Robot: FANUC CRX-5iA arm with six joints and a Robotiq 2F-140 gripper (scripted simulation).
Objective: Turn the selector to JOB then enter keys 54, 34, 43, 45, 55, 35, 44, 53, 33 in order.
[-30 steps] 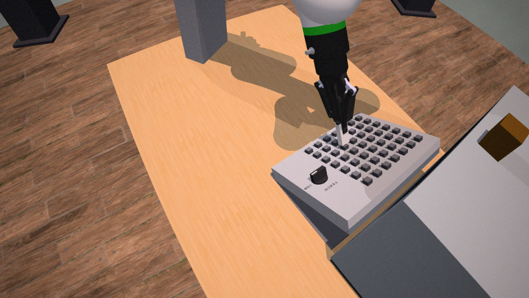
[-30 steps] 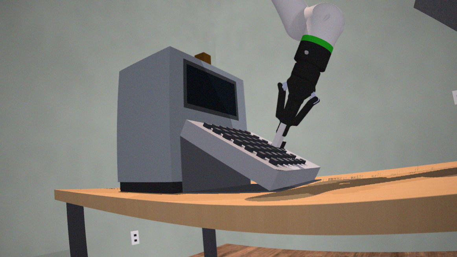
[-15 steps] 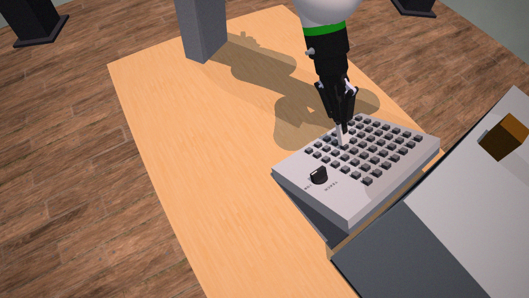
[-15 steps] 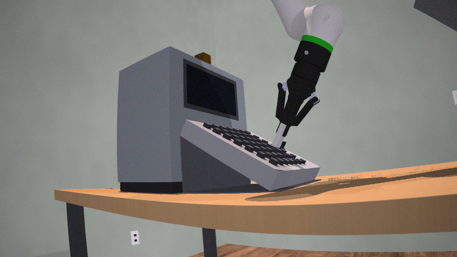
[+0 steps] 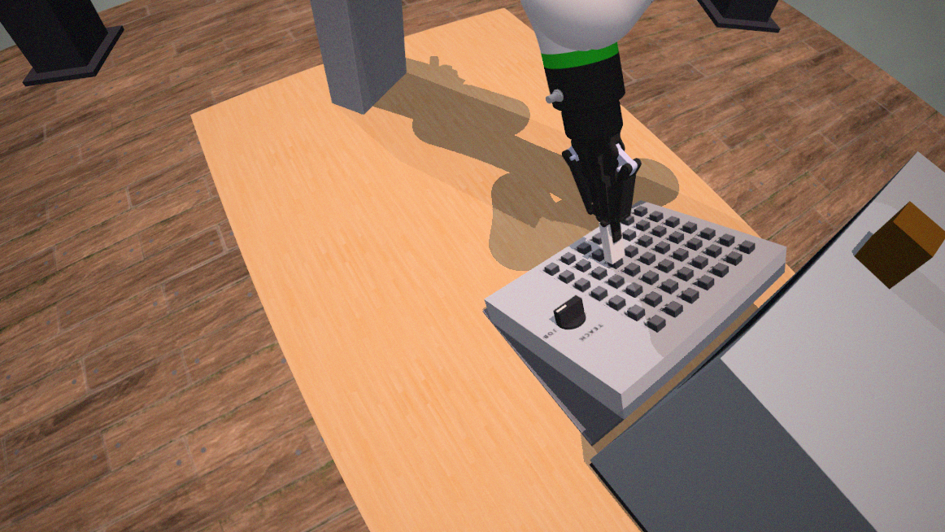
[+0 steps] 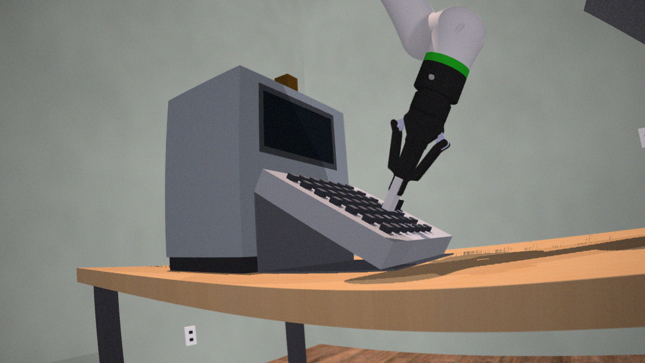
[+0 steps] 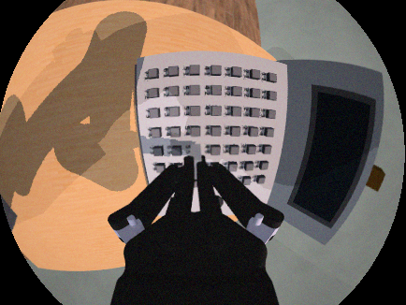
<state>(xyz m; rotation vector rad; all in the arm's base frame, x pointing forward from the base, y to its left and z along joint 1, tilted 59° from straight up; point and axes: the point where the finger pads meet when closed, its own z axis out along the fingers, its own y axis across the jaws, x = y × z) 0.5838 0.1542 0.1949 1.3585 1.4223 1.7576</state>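
The machine's grey sloped keypad panel (image 5: 634,359) (image 6: 324,221) (image 7: 141,94) carries a grid of dark square keys, none lit. Its black selector knob (image 5: 568,311) sits at the panel's near end between the printed words JOB and TEACH; I cannot tell which it points to. My gripper (image 5: 611,228) (image 6: 399,179) (image 7: 195,152) is shut, and a thin white rod (image 5: 606,250) (image 6: 391,198) sticks out from between the fingertips. The rod's tip rests on a key near the panel's left edge, a few rows beyond the knob. The key names are too small to read, and the fingers hide that key in the wrist view.
The machine's grey body with a dark screen (image 6: 297,128) (image 7: 334,150) (image 5: 826,369) rises behind the keypad, with a brown block (image 5: 902,244) (image 6: 286,81) on top. A grey pillar (image 5: 360,52) hangs above the far end of the wooden table (image 5: 317,263).
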